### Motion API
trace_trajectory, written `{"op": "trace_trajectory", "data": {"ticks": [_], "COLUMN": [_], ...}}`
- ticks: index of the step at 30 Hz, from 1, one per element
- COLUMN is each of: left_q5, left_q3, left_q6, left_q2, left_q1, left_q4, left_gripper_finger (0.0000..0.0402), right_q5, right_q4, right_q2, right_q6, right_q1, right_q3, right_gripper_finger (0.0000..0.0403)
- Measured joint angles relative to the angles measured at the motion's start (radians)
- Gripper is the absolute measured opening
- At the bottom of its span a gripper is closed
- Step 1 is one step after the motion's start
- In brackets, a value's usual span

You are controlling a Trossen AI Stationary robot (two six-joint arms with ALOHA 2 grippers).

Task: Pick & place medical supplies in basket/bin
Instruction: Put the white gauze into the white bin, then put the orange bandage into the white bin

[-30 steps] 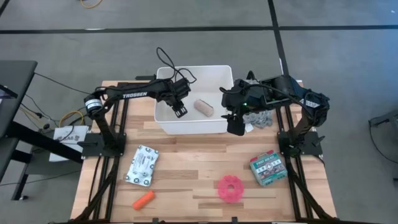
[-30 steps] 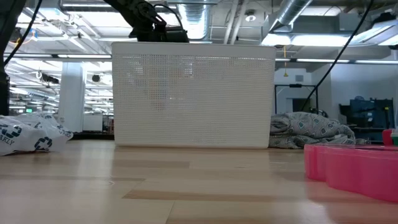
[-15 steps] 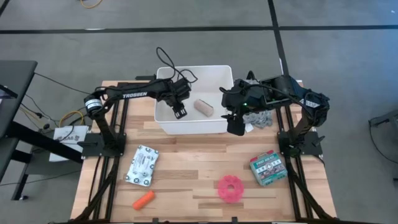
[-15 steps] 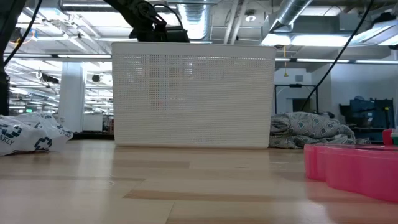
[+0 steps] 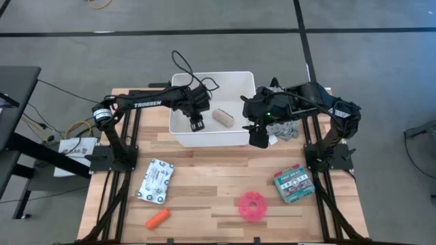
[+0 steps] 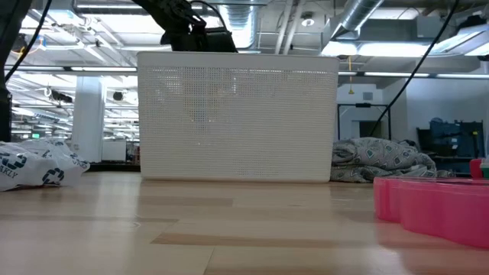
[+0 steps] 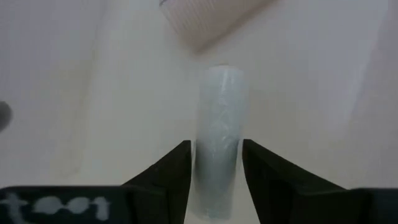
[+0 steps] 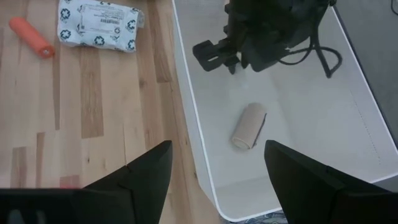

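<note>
The left gripper (image 5: pixel 196 122) hung inside the white tub (image 5: pixel 242 139), closed on a pale roll (image 7: pixel 217 149). One beige roll (image 5: pixel 223 117) lay inside. Packet (image 5: pixel 155 180), orange cylinder (image 5: pixel 157 219), pink tape (image 5: pixel 253 205) and box (image 5: pixel 293 185) remained on the tabletop (image 5: pixel 204 170). The right gripper (image 5: pixel 259 138) waited open by the tub's rim.

Even, bright overhead lighting in the high view, short soft shadows cast under the arms, ceiling strip lights glaring in the low view's upper left, pink tape roll (image 6: pixel 435 208) blurred at lower right, left wrist view washed out and soft throughout.
</note>
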Motion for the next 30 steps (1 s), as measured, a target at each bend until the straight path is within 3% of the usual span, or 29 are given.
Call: {"op": "trace_trajectory", "data": {"ticks": [4, 8, 10, 13, 16, 19, 22, 25, 26, 30], "left_q5": [-0.151, 0.011, -0.044, 0.007, -0.045, 0.023, -0.084, 0.107, 0.11, -0.065], "left_q3": [0.0, 0.0, 0.0, 0.0, 0.0, 0.0, -0.003, -0.009, -0.009, -0.008], "left_q6": [-0.021, -0.052, -0.073, -0.104, -0.116, -0.119, -0.15, -0.124, -0.127, -0.166], "left_q2": [0.0, 0.0, 0.0, 0.0, 0.0, 0.0, 0.0, 0.0, 0.0, 0.0], "left_q1": [-0.012, -0.001, -0.007, -0.006, -0.011, -0.009, -0.016, -0.001, -0.001, -0.002], "left_q4": [0.001, -0.015, -0.015, -0.01, -0.01, -0.008, -0.004, 0.048, 0.073, 0.057], "left_gripper_finger": [0.0133, 0.0133, 0.0131, 0.0131, 0.0131, 0.013, 0.013, 0.013, 0.013, 0.013], "right_q5": [0.0, -0.001, -0.002, -0.002, -0.003, -0.004, -0.004, -0.004, -0.004, -0.004], "right_q4": [0.0, 0.0, 0.0, 0.0, -0.001, -0.002, -0.004, -0.004, -0.004, -0.009], "right_q2": [0.0, 0.0, 0.0, 0.0, 0.0, 0.0, 0.0, 0.0, 0.0, 0.0], "right_q6": [0.0, 0.0, 0.0, 0.0, 0.0, 0.0, 0.0, 0.0, 0.0, 0.0], "right_q1": [0.0, 0.001, 0.001, 0.001, 0.001, 0.001, 0.001, 0.001, 0.001, 0.001], "right_q3": [0.0, 0.0, 0.0, 0.0, 0.0, 0.0, 0.0, 0.0, 0.0, 0.0], "right_gripper_finger": [0.0249, 0.0249, 0.0249, 0.0249, 0.0249, 0.0249, 0.0249, 0.0249, 0.0249, 0.0249]}}
